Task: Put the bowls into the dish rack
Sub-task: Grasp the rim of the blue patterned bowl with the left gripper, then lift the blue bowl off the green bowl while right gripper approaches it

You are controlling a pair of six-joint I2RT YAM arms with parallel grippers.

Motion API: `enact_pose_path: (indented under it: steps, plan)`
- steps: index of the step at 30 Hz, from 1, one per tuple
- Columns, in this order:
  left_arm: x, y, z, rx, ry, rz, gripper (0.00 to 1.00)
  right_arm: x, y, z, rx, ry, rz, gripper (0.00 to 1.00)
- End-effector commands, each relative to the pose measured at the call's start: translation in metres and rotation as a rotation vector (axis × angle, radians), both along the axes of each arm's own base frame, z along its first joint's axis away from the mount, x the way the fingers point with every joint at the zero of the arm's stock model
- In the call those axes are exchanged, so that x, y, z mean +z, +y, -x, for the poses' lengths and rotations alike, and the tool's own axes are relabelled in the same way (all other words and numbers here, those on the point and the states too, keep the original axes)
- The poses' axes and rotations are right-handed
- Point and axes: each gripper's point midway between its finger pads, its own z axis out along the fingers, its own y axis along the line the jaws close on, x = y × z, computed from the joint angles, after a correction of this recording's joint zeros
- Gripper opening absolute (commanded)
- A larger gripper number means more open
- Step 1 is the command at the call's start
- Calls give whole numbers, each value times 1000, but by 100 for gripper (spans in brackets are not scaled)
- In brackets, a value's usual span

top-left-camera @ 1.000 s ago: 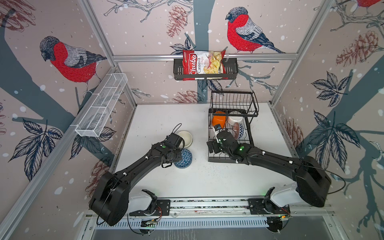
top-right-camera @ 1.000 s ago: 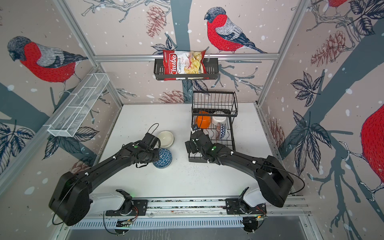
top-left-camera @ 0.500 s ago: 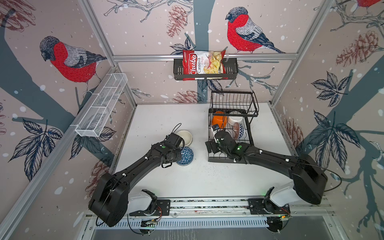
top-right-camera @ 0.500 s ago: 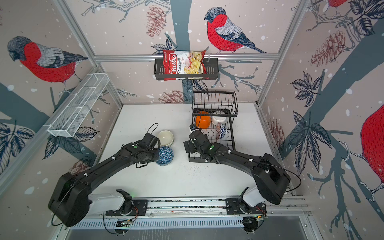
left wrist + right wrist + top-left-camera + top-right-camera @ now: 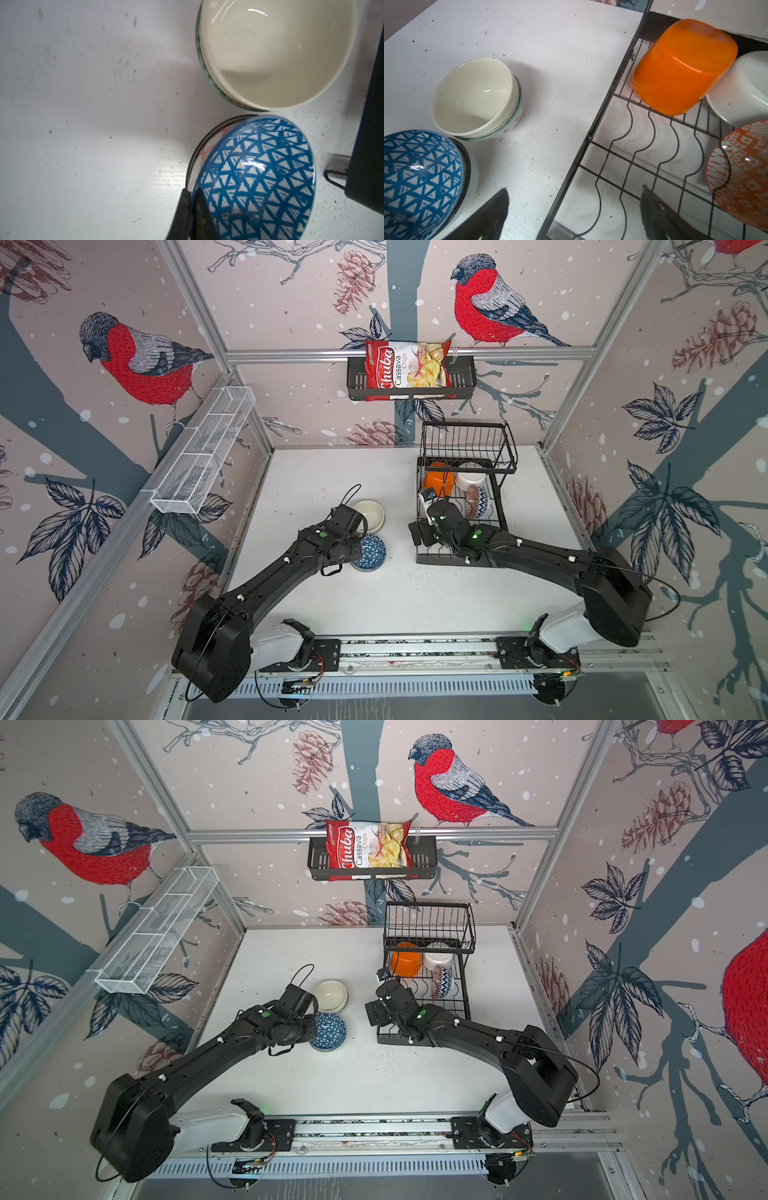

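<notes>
**Blue-patterned bowl (image 5: 259, 176) pinched at its rim, left of the dish rack (image 5: 602, 116)**

Left gripper (image 5: 192, 199): its two dark fingers (image 5: 182, 207) are pressed together on the rim of the blue-patterned bowl, one outside the wall and one inside. This bowl sits tilted inside a dark-rimmed bowl (image 5: 199, 149), which shows an orange-red mark within and a white dotted outer wall in the right wrist view. Both rest on the white table (image 5: 332, 472), to the left of the dish rack in both top views (image 5: 370, 551) (image 5: 329, 1029).

Just beyond this pair stands a cream bowl (image 5: 276, 52), upright and nested in a pale teal bowl (image 5: 517, 116). The two stacks lie close together but apart.

Right gripper (image 5: 577, 207): the fingers are spread wide and hold nothing. One finger (image 5: 496, 212) hangs over the table and the other over the rack's flat tray of curved wire dividers, so the gripper straddles the rack's left edge.

On that tray, under the raised basket tier, an orange bowl (image 5: 683, 66) lies tipped with its base showing, just beside a white bowl (image 5: 747, 87). Nearer the arms, an orange-patterned bowl (image 5: 741, 176) stands on edge among the dividers. The raised basket tier (image 5: 467, 443) shows only bare wire.
</notes>
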Motion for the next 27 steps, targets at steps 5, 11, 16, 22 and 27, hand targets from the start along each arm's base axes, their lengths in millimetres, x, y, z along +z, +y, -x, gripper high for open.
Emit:
enact_pose_path:
  steps: [5, 11, 16, 22, 27]
  plan:
    - [8, -8, -1, -56, -36, 45, 0, 6, 8, -1, 20, -15, -25, 98]
    - [21, -16, -4, -88, -79, 88, 0, 10, 13, 1, 40, -7, -41, 98]
    - [35, -18, -5, -108, -117, 105, 0, 14, 16, 2, 42, 17, -46, 97]
    - [54, -22, -8, -121, -184, 145, 0, 28, 24, 10, 86, 35, -95, 95]
    - [72, -29, -15, -141, -256, 187, 0, 43, 30, 16, 113, 28, -125, 91]
